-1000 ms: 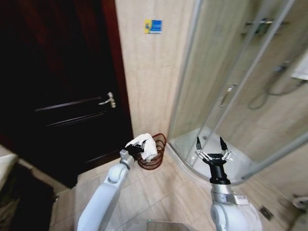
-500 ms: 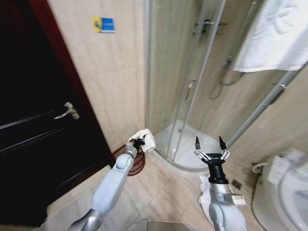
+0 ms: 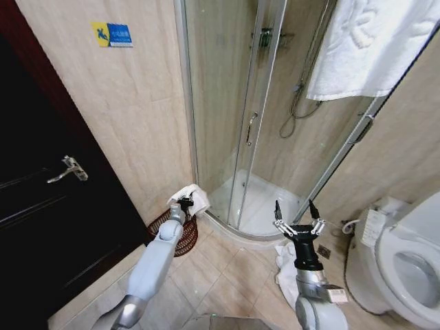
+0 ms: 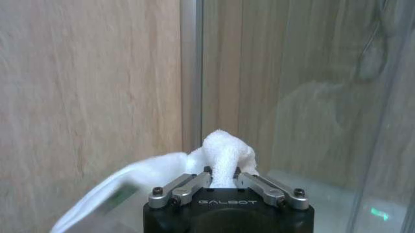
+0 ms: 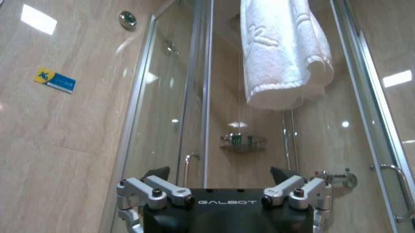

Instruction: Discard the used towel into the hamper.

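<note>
The word "GALBOT" stands in pale letters on the black body of the left end effector, just below its fingers. The same word "GALBOT" stands on the black body of the right end effector. A small blue and yellow sticker sits high on the tan wall beside the dark door. It has marks on it, but they are too small to read.
</note>
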